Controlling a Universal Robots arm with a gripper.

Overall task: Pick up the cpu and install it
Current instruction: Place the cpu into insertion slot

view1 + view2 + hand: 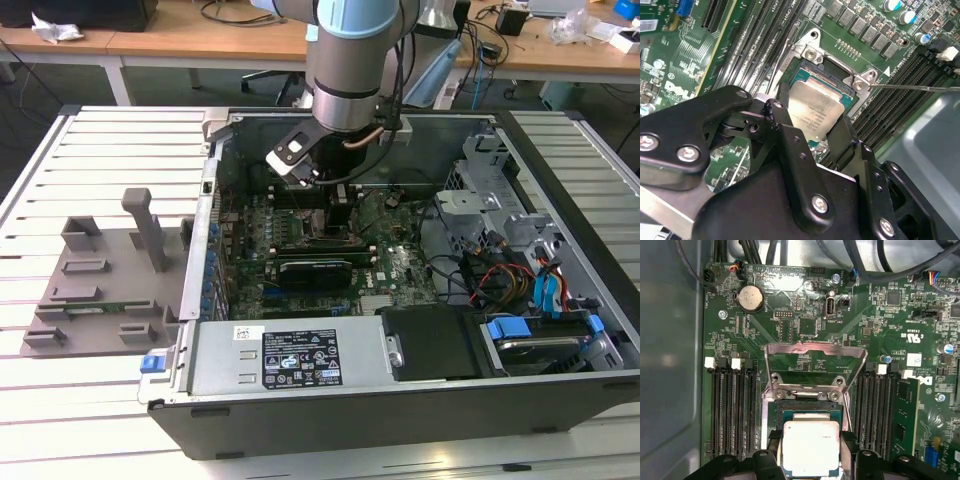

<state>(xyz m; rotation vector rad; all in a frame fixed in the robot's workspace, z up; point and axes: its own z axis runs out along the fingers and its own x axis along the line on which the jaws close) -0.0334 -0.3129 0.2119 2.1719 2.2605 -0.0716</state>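
Held the cpu (811,450) clamped in the gripper (811,442), with 2 black fingers (848,442) pressed against opposite edges and the silvery top facing up. Carried it low over the socket (810,407), overlapping the socket's near side in the first wrist view. Could not tell whether touching it or just above.

Found the metal bracket (815,352) swung up and clear behind the socket. Noted memory slots (730,410) on both sides, all on the green board (805,300). In the exterior view, reached straight down into the open computer case (400,415), laid flat on a slatted table (110,150).

Judged the step in hand as placement: pick-up done, chip not yet seated, bracket not yet closed. Judged the seating to call for a level chip, square to the socket with edges matched. Judged it also to need a gentle descent, with no sideways sliding over the contacts and no force.
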